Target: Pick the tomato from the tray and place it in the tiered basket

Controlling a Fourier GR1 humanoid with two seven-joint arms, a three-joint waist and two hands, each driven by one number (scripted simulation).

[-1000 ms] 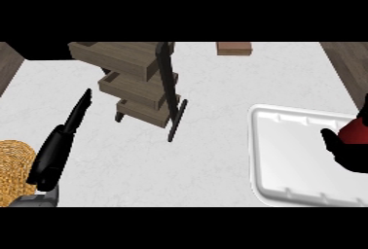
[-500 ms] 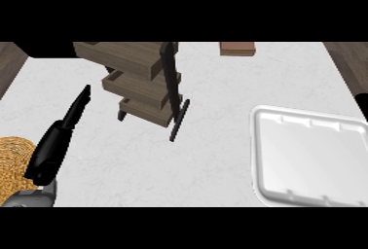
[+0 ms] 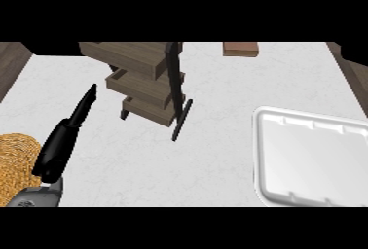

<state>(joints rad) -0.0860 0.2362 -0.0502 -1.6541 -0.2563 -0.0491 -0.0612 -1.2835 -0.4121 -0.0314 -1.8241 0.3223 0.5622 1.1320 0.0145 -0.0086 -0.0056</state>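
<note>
The white tray (image 3: pixel 316 158) lies at the right of the counter, and nothing shows in it. The tiered basket (image 3: pixel 147 80), brown wooden shelves on a black frame, stands at the upper middle. No tomato shows anywhere in the head view. My left hand (image 3: pixel 61 141) rests open at the lower left, fingers straight and pointing up towards the basket, apart from it. My right hand is mostly out of the picture, at the upper right corner.
A golden-brown round object (image 3: pixel 14 165) sits at the left edge beside my left forearm. A small brown block (image 3: pixel 240 48) lies at the counter's far edge. White counter (image 3: pixel 215 160) stretches between basket and tray.
One second ago my right hand showed at the right edge over the tray, curled round something red. It has since moved up to the upper right corner, mostly out of view. The left hand has not moved.
</note>
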